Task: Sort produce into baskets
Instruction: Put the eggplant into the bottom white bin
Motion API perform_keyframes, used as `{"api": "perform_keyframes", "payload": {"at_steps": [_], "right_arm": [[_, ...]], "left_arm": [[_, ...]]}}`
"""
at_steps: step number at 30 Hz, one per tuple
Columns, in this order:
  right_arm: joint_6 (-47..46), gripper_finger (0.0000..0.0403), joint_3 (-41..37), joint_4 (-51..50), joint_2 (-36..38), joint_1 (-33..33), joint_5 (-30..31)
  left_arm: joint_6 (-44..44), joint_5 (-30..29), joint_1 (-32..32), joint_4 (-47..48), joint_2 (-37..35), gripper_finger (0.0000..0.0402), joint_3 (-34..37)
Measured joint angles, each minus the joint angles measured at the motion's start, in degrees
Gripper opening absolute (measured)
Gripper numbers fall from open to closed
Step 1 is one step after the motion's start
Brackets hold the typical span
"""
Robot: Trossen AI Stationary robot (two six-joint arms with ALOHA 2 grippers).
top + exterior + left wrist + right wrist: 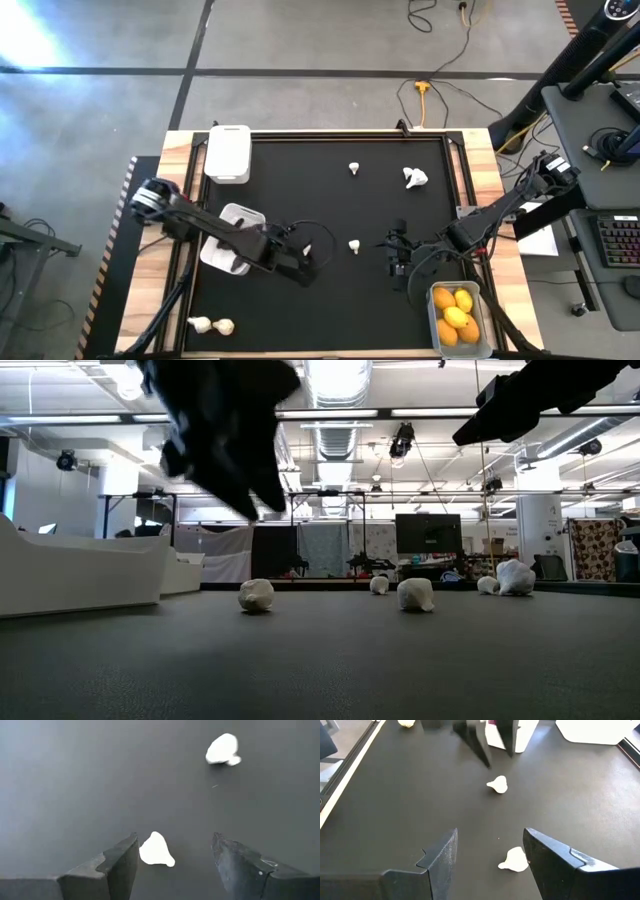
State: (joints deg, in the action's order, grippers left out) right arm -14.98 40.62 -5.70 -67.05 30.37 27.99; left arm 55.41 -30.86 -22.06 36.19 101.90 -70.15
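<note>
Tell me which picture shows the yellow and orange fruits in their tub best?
The high view. It looks straight down into the clear tub by the right arm, so the yellow and orange fruits show piled inside. The low view and both wrist views show white garlic pieces on the dark mat, not the fruits.

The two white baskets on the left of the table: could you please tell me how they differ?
The rear white basket stands at the mat's back corner, clear of both arms; the nearer white basket lies partly beneath the left arm. The rear one looks square to the table edge, the nearer one skewed. Both are white, rounded-cornered tubs.
</note>
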Motion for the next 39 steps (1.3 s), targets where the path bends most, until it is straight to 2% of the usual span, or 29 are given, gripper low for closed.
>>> {"api": "perform_keyframes", "payload": {"at_steps": [9, 12, 19, 23, 32, 39], "right_arm": [[0.0, 0.0219, 0.0, -0.1, 0.0, 0.0, -0.1], [0.0, 0.0219, 0.0, -0.1, 0.0, 0.0, -0.1], [0.0, 0.0219, 0.0, -0.1, 0.0, 0.0, -0.1], [0.0, 0.0219, 0.0, -0.2, 0.0, 0.0, -0.1], [0.0, 0.0219, 0.0, -0.1, 0.0, 0.0, -0.1], [0.0, 0.0219, 0.0, -0.2, 0.0, 0.0, -0.1]], "left_arm": [[13.5, -4.1, 0.7, 2.0, 10.5, 0.0228, -2.3], [17.5, -5.9, 0.9, 2.7, 11.7, 0.0228, -2.5], [20.9, -5.7, 0.6, 2.7, 13.5, 0.0224, -2.4], [21.2, -5.9, 0.5, 2.8, 13.6, 0.0200, -2.4], [22.6, -5.6, 0.2, 2.6, 13.6, 0.0115, -1.1], [19.5, -5.2, 0.1, 6.8, 13.0, 0.0092, -2.6]]}}
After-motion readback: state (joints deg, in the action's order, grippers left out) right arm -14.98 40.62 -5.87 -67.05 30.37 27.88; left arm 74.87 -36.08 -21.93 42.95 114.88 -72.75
